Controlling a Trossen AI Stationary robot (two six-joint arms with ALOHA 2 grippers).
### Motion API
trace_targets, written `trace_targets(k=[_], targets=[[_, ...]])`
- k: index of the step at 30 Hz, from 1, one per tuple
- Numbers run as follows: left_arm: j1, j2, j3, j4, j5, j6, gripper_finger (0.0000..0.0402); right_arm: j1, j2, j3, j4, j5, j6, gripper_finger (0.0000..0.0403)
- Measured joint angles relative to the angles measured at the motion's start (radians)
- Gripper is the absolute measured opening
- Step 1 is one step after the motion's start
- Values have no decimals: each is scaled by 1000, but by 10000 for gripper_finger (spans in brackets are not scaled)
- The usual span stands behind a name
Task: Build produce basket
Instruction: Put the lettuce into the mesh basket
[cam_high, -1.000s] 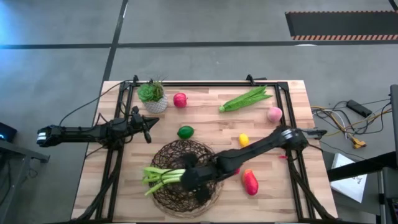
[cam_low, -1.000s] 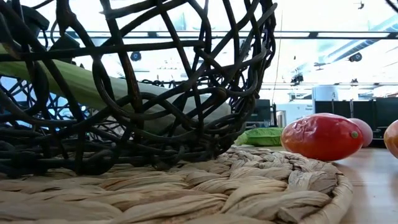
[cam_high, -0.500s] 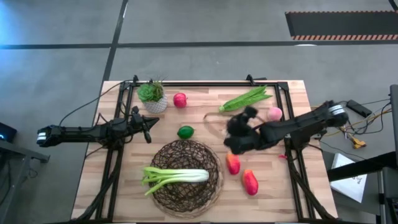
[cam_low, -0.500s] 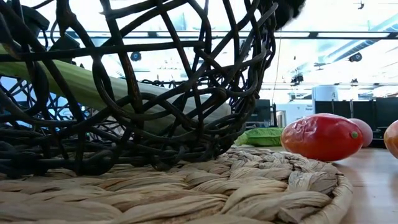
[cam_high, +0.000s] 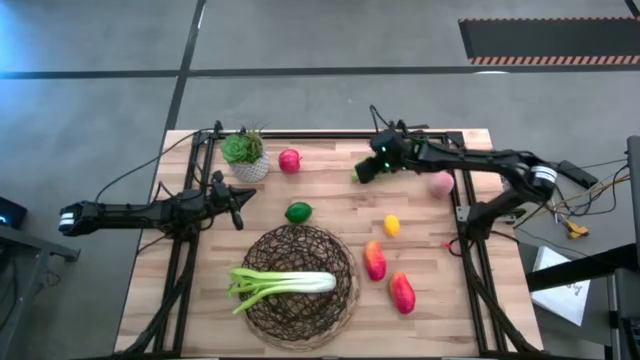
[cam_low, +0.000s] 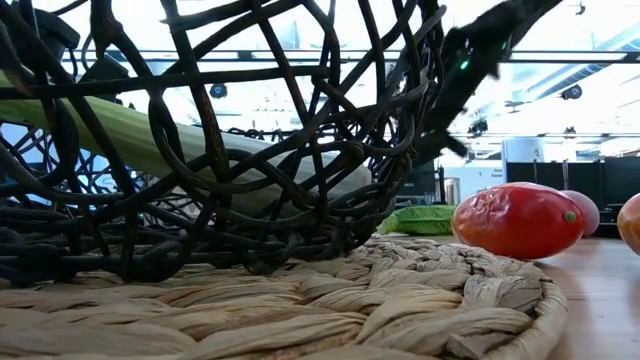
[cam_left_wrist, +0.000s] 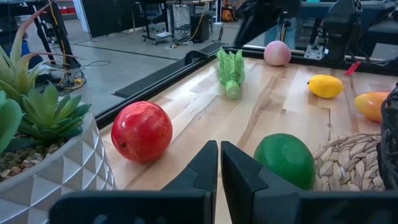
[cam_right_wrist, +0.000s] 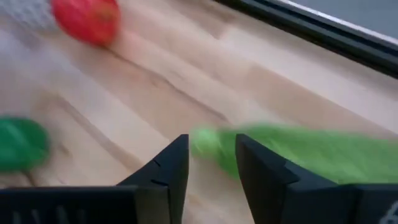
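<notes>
The dark wicker basket (cam_high: 297, 283) stands near the table's front on a woven mat (cam_low: 300, 300), and the white-green leek (cam_high: 285, 283) lies across its inside. The long green leafy bunch (cam_right_wrist: 298, 152) lies at the far right, mostly hidden under my right arm in the high view. My right gripper (cam_right_wrist: 211, 158) hovers open over the bunch's stalk end (cam_high: 357, 176), fingers on either side of it. Whether it touches the bunch is blurred. My left gripper (cam_left_wrist: 219, 163) waits shut at the table's left, level, left of the red apple (cam_left_wrist: 142, 130) and the lime (cam_left_wrist: 285, 160).
On the boards lie a red apple (cam_high: 289, 160), a lime (cam_high: 298, 212), a lemon (cam_high: 392, 225), a peach (cam_high: 441, 184) and two red-orange fruits (cam_high: 375, 262) (cam_high: 402, 293). A potted plant (cam_high: 245, 155) stands at the far left. A dark frame runs along the table's edges.
My right gripper has left the basket, swung toward the table's far right and come down over the leafy bunch's stalk end, rolling its wrist on the way. The leek stays lying in the basket.
</notes>
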Motion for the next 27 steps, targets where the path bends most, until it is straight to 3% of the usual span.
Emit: trace_targets(k=[3,7,15,20,27], targets=[[0,0,0,0,0,0,4,-14,80,19,102,5,-9,138],[0,0,0,0,0,0,4,0,196,108,79,15,-21,135],[0,0,0,0,0,0,4,69,372,327,-369,17,-125,100],[0,1,0,0,0,0,4,152,371,332,-582,25,-180,80],[0,1,0,0,0,0,4,293,191,217,-652,73,-161,64]])
